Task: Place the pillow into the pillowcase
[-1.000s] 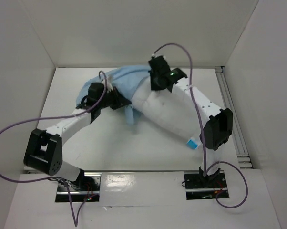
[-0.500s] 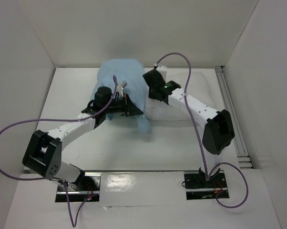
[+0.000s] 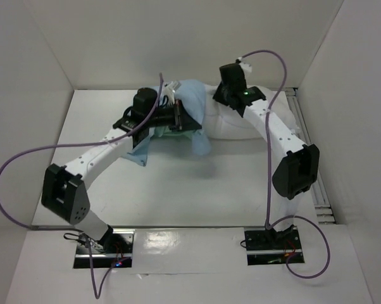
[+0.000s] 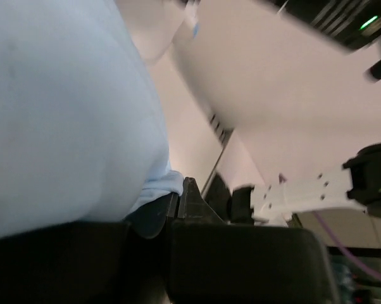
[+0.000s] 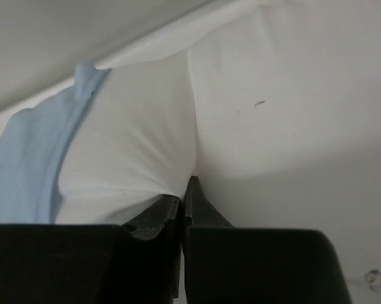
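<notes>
- Clamped fully shut with the left gripper [image 4: 178, 193] on a fold of the pillowcase [image 3: 189, 101], with light blue cloth bunched over the fingers in the left wrist view.
- Clamped equally tight with the right gripper [image 5: 185, 190] on a pucker of the pillow [image 3: 238, 126], just beside the blue hem of the case.
- Located at the far side of the table [image 3: 178, 190]: pillow to the right, case raised against its left end, loose blue flaps hanging toward the tabletop.
- Judged as early insertion: most of the white cushion bare, only one end meeting the case mouth.
- Cannot be told whether one layer of the case or both sit in the left pinch. If both, expect a closed mouth and a blocked entry.
- Expect cloth slip at either pinch. Cause: a thin fold gripped, a plump filling resisting the pull.
- Expect the hanging lower flap to tuck under the pillow. Cause: only one part of the mouth held open.
- Avoid pulling the two grips apart; likely to draw the cushion end back out of the case.
- Watch the purple cable [image 3: 154, 101] looped over the left wrist, close to the cloth; possible snag on a sweep.
</notes>
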